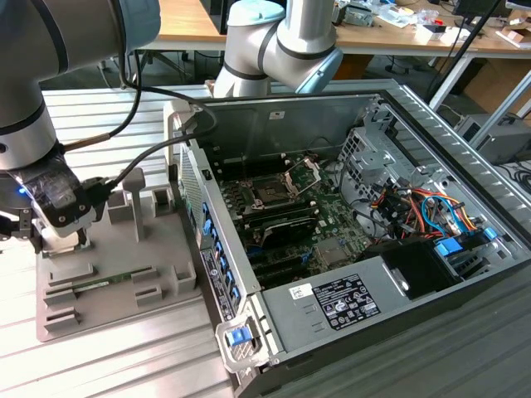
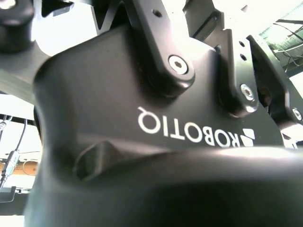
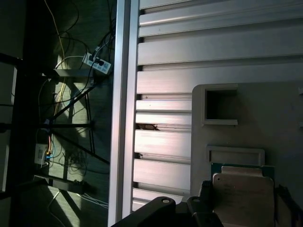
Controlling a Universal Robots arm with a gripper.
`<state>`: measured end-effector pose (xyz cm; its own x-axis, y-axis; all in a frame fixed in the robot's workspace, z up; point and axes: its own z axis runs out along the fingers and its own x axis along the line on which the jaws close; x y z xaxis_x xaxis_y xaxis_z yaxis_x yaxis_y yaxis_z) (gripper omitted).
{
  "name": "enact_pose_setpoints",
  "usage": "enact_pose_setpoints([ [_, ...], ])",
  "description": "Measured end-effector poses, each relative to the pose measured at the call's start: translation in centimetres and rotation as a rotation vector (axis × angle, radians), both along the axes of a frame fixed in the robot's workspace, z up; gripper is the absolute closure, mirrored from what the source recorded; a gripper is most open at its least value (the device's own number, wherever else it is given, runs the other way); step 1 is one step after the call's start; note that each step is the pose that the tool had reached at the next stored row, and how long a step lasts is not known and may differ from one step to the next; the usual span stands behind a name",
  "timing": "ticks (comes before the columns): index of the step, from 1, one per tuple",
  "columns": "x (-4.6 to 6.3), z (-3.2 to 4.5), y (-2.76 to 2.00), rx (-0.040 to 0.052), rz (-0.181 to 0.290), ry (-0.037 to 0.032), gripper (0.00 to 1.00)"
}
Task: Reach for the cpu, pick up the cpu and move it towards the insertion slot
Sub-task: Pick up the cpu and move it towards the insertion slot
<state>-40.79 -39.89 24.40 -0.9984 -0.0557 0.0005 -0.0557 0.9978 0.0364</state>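
Judged at pick-up step. Hovering low with gripper [image 1: 60,239] over cpu [image 3: 244,196], seated in tray [image 1: 108,278] at exterior view's left. Apparently clamped. Well apart from slot [image 1: 270,192]. Calls for square, level hold.

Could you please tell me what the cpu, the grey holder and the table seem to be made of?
The cpu: likely a metal lid, with a dull silvery sheen. The grey holder: probably matte plastic, with moulded pockets. The table: seemingly aluminium, with bright ribbed slats.
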Motion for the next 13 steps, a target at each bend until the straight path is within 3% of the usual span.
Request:
enact_pose_setpoints([
  [13, 0.0, 0.24, 0.0, 0.0, 0.0, -0.0001, 0.45],
])
